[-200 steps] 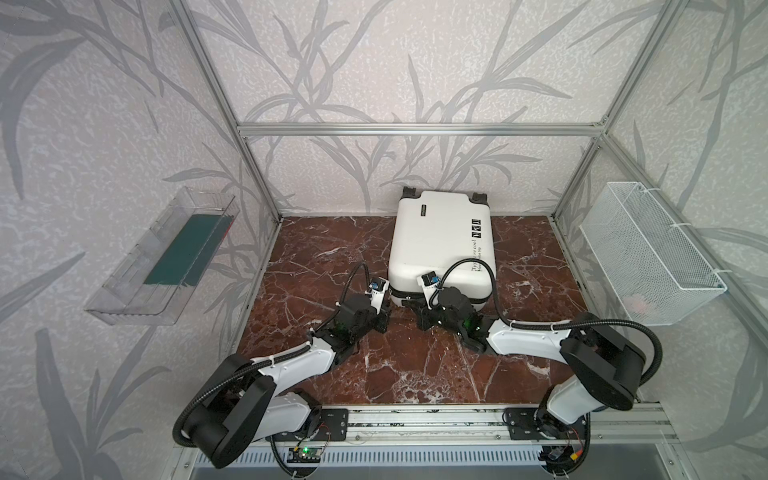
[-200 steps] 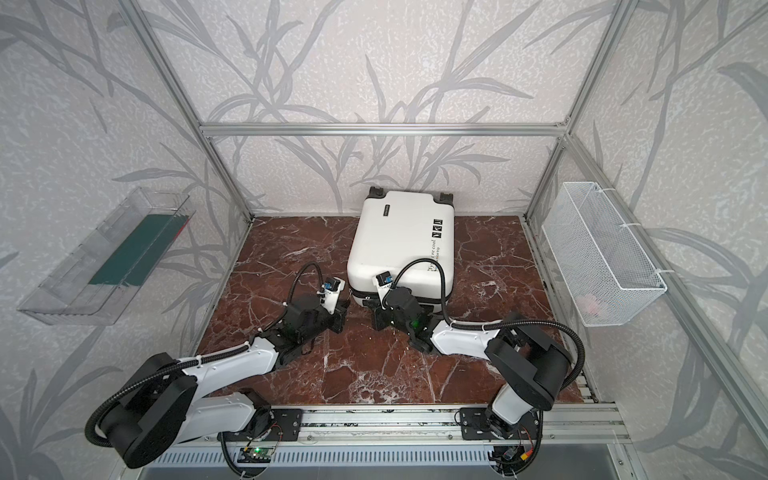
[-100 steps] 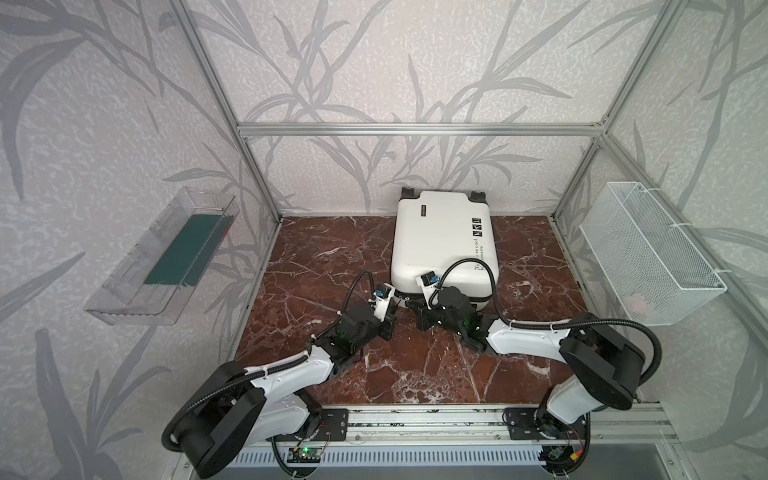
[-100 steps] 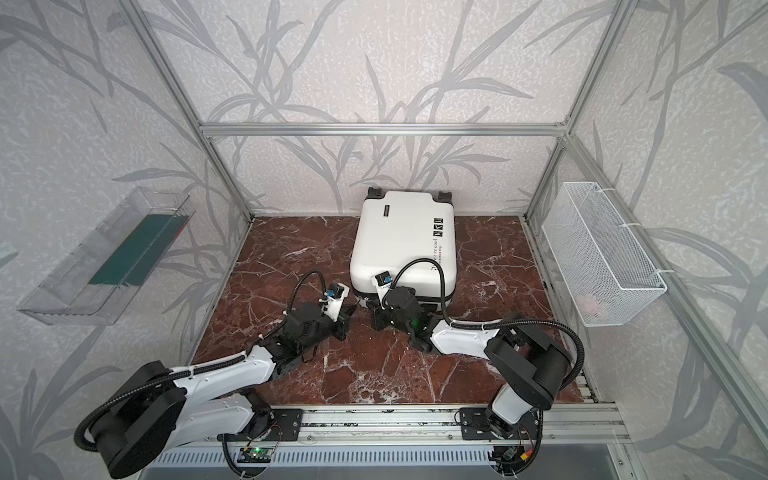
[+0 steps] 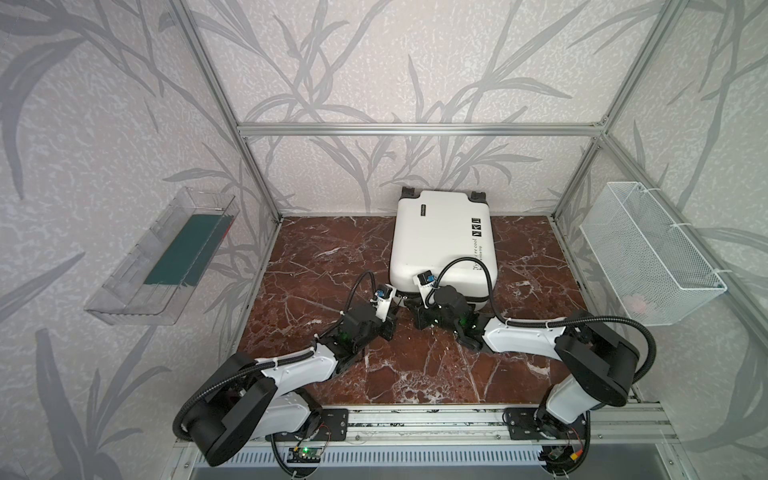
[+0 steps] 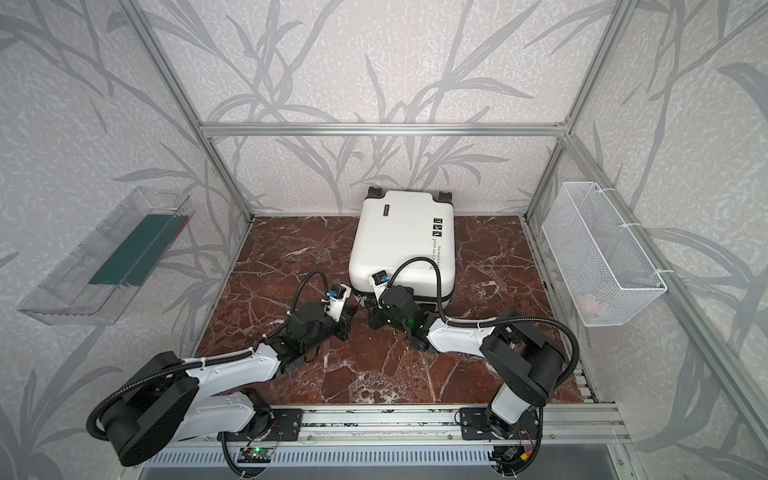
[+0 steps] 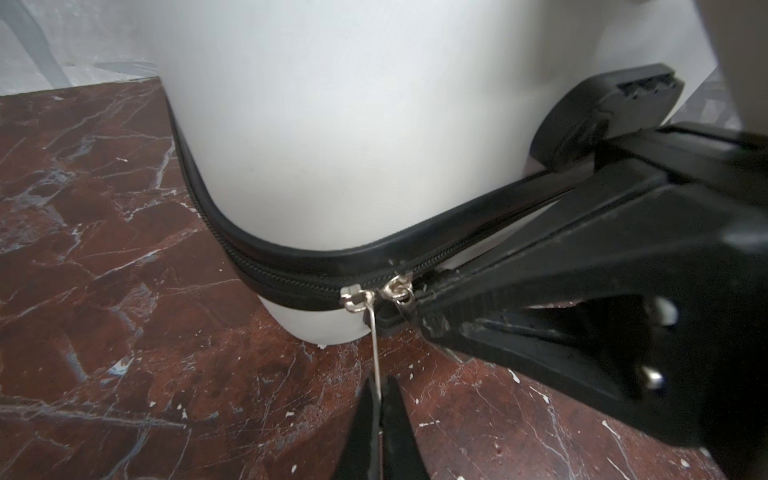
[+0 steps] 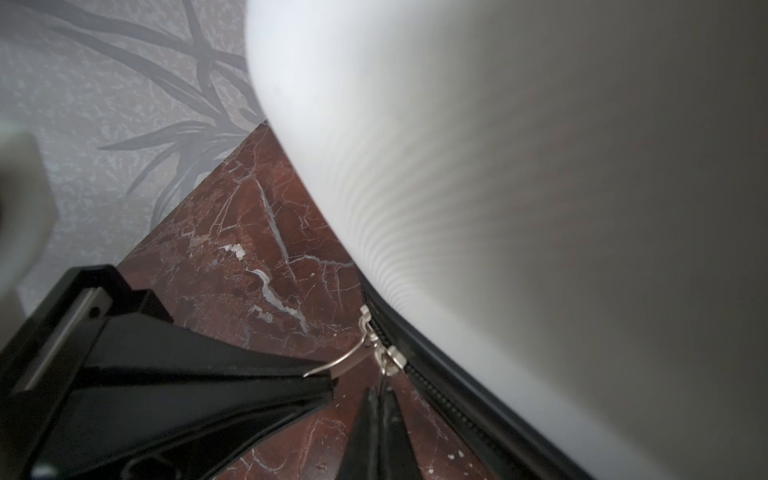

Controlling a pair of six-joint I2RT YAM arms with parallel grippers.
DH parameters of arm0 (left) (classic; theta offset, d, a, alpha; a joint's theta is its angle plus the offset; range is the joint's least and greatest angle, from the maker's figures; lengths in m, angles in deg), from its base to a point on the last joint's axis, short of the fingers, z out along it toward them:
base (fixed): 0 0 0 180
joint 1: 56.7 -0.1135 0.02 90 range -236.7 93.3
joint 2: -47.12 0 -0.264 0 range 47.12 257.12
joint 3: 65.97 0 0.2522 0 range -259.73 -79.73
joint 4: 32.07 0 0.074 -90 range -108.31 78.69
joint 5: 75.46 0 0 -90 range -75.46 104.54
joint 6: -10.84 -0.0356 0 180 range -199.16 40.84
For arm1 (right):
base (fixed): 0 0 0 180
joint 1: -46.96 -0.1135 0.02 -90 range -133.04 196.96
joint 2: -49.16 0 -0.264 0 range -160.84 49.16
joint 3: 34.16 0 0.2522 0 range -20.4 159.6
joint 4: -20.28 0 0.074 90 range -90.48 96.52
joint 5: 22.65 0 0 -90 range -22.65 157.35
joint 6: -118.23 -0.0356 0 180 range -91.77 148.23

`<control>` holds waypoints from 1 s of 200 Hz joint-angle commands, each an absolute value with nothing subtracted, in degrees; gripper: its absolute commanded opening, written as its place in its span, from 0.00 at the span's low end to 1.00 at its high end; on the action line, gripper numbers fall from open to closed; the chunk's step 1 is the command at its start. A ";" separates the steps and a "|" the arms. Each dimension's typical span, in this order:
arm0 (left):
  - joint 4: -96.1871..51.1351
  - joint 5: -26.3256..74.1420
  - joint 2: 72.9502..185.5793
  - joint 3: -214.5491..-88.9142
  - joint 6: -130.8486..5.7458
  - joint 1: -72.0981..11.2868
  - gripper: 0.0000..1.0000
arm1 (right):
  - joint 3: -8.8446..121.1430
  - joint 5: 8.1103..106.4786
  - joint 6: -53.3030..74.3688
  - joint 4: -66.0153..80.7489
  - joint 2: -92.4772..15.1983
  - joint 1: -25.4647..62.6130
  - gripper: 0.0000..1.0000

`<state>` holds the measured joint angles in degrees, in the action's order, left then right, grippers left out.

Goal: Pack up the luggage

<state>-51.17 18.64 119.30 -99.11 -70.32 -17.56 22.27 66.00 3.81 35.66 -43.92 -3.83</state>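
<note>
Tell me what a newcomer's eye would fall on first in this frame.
The white luggage lies flat and closed at the back middle of the red marble table. At its near corner, the left gripper pinches one zipper pull and the right gripper the second zipper pull, the two sliders almost touching.

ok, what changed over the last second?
The left gripper, shut on a zipper pull, crept slightly right along the near edge of the luggage toward the right gripper; the two sliders now sit side by side. Nothing grabbed or released. Right gripper crept slightly left; clear tray and mesh basket stayed put.
</note>
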 commanded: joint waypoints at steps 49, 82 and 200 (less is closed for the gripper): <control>-54.16 23.57 119.56 -99.74 -69.62 -14.24 0.00 | 22.48 58.94 0.02 33.91 -44.52 -3.40 0.00; -55.01 21.53 118.25 -98.79 -68.97 -14.16 0.00 | 22.93 59.42 0.10 30.66 -42.25 -3.33 0.25; -53.45 26.28 117.88 -100.26 -69.50 -13.76 0.00 | 25.04 63.20 -1.12 5.74 -18.65 9.87 0.66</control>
<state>-52.44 20.25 118.23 -98.89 -68.90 -14.85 22.64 58.83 -1.37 10.27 -23.04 4.76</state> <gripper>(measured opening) 0.047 0.648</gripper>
